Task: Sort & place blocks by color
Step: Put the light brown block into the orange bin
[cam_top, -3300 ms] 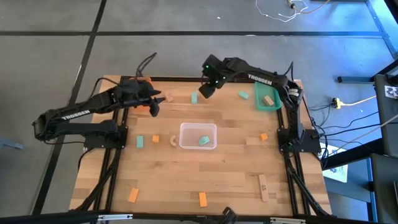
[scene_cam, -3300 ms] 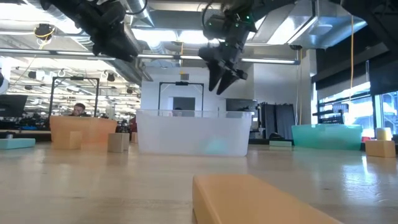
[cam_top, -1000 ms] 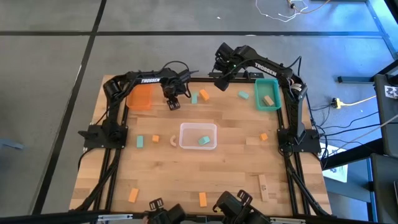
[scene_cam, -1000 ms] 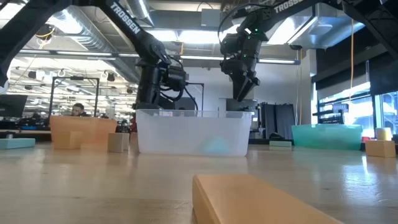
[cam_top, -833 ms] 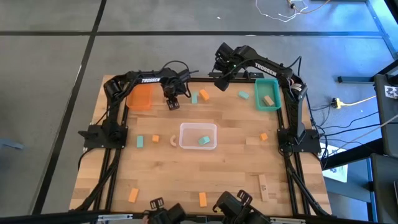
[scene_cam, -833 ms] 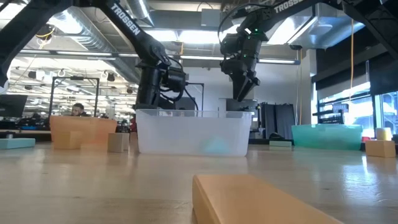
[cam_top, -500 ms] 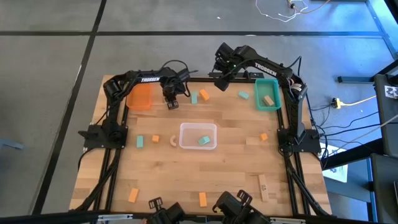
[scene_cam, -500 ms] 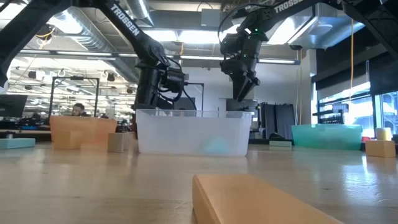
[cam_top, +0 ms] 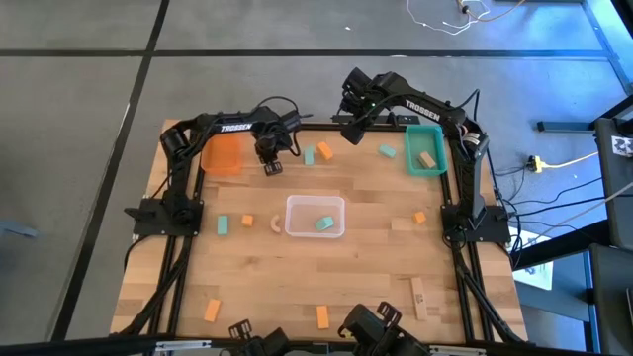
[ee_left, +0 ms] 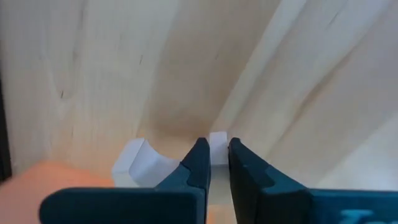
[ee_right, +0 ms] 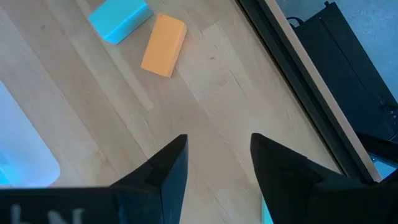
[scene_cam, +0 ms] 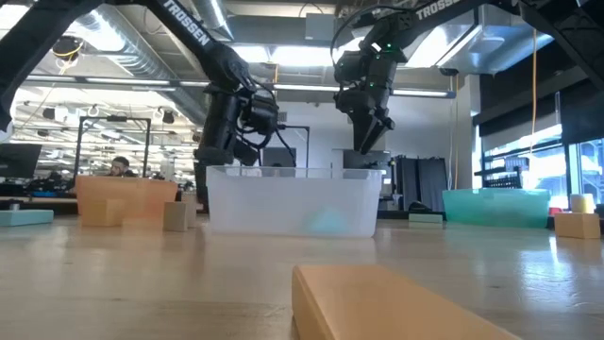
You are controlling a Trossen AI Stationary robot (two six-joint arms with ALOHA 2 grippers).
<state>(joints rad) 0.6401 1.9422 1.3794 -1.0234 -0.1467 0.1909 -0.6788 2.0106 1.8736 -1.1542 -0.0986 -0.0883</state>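
Your left gripper (ee_left: 214,163) has its fingers pinched narrowly on one end of a pale arch-shaped block (ee_left: 142,160), low over the table's far edge just beside the orange tray (cam_top: 223,154). The grip is off-centre, so I judge the block may swing or slip out when you lift. Your right gripper (ee_right: 214,163) hangs part-open and empty near an orange block (ee_right: 164,45) and a mint block (ee_right: 118,17). Other blocks lie scattered; one mint block (cam_top: 323,224) sits in the clear tray (cam_top: 315,202).

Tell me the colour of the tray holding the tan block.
Teal tray; clearest in the high view.
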